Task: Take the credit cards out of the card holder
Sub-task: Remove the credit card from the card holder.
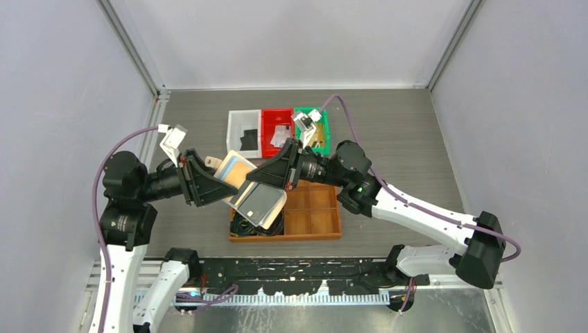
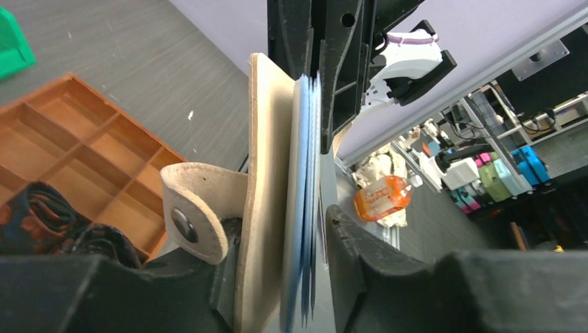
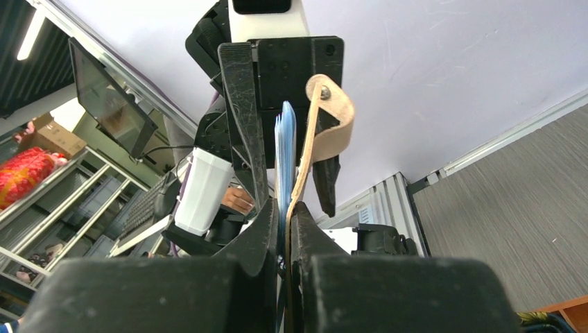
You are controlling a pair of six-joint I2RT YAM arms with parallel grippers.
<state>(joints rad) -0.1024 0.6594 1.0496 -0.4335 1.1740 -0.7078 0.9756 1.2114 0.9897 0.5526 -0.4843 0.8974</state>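
- The left arm rises from the lower left of the top view, bends at a raised elbow, and runs level toward the centre, so the left end effector (image 1: 222, 182) points to the frame's right.
- The right arm climbs from its base at the lower right, slants up-left, then turns its wrist so the right end effector (image 3: 286, 215) points to the frame's left, facing the other one.
- Between them, held in the air at the centre of the top view, is the tan folding card holder (image 1: 236, 170), with its pale blue shiny inner pockets (image 2: 305, 173) fanned out beside the cover.
- The right end effector's jaws are pressed together on the thin edge of the tan cover.
- The left end effector's jaws stand either side of the cover and pockets, close against them. Whether they pinch cannot be told.
- The rounded strap tab (image 2: 197, 211) with its dark stud curls out beside a left finger.
- Below the holder on the grey desk (image 1: 388, 139) sits the wooden divided tray (image 1: 312, 215), with dark coiled belts (image 1: 249, 223) in its left compartments.
- Whether any credit cards sit in the pockets cannot be told.
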